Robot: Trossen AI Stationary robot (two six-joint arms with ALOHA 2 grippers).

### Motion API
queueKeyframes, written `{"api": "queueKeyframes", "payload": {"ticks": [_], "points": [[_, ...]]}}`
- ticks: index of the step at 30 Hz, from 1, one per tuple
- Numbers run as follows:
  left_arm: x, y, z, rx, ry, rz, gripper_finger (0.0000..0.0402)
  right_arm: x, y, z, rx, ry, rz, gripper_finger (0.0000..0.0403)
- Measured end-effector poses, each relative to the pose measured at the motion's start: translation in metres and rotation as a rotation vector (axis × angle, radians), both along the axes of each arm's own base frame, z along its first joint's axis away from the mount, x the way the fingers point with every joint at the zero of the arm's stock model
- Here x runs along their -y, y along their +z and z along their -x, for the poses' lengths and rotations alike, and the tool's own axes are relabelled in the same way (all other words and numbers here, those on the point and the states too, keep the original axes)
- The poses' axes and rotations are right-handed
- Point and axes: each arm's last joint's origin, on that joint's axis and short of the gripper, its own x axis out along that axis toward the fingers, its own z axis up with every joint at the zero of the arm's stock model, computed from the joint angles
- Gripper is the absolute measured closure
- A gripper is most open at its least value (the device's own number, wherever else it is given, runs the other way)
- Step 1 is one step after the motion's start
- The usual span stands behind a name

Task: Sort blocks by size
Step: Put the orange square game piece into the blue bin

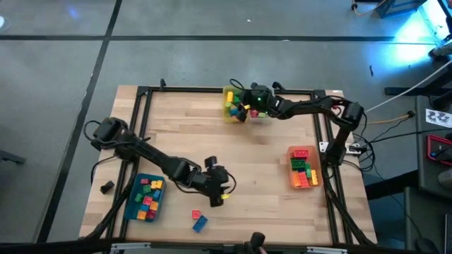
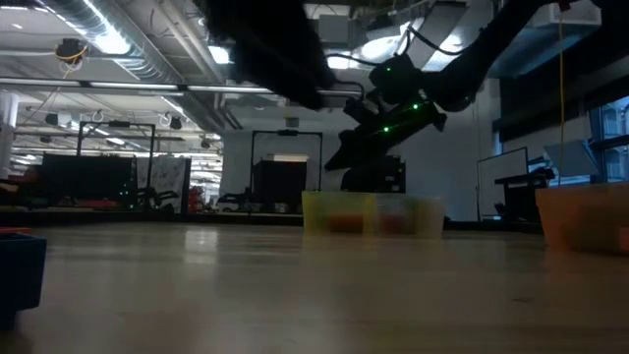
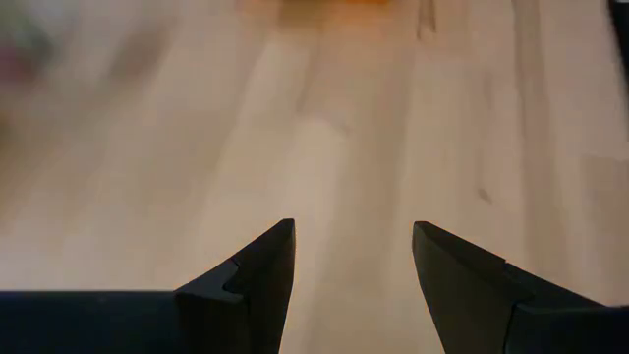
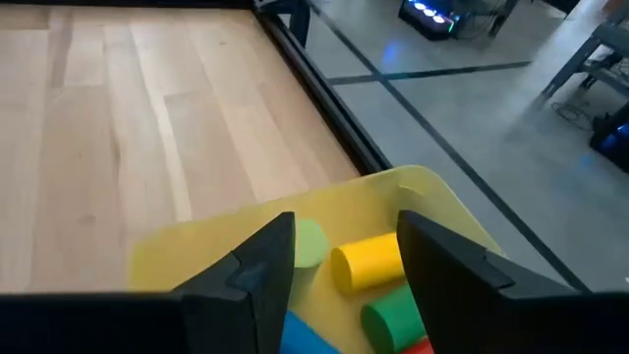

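Observation:
My right gripper [image 4: 344, 221] hangs open over the yellow bin [image 4: 197, 246] at the table's far edge [image 1: 236, 106]. A yellow block [image 4: 366, 264], a pale green one [image 4: 311, 242] and a green one [image 4: 391, 313] lie in the bin below its fingers; none is pinched. My left gripper [image 3: 354, 231] is open over bare wood near the table's middle front [image 1: 220, 192], with nothing between its fingers. A red block [image 1: 195, 214] and a blue block [image 1: 200, 224] lie flat on the table, nearer the front edge than that gripper.
A teal bin [image 1: 134, 204] with several blocks stands at the front left. An orange bin [image 1: 314, 169] with several blocks stands at the right. A clear bin [image 2: 403, 214] sits next to the yellow one. Bare wood lies between them in the table's middle.

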Motion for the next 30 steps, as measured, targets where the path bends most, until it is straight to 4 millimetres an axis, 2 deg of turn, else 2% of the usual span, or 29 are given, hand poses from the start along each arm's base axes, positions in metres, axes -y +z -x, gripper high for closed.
{"api": "queueKeyframes", "payload": {"ticks": [4,7,15,21,30], "points": [[0.011,0.008,0.023,-0.116,0.018,0.179,0.0211,-0.004,0.009,0.007,-0.041,0.007,-0.025,0.0219],[0.026,0.005,0.037,-0.216,-0.011,0.268,0.0211,-0.009,0.016,0.014,-0.084,0.039,-0.067,0.0219],[0.061,-0.005,0.059,-0.302,-0.163,0.221,0.0211,-0.038,0.03,0.03,-0.198,0.213,-0.219,0.0219],[0.069,-0.008,0.066,-0.302,-0.145,0.238,0.0211,-0.072,0.034,0.029,-0.276,0.305,-0.247,0.0219],[0.075,-0.031,0.086,-0.362,-0.09,0.258,0.0211,-0.117,0.028,0.022,-0.372,0.439,-0.264,0.0219]]}}
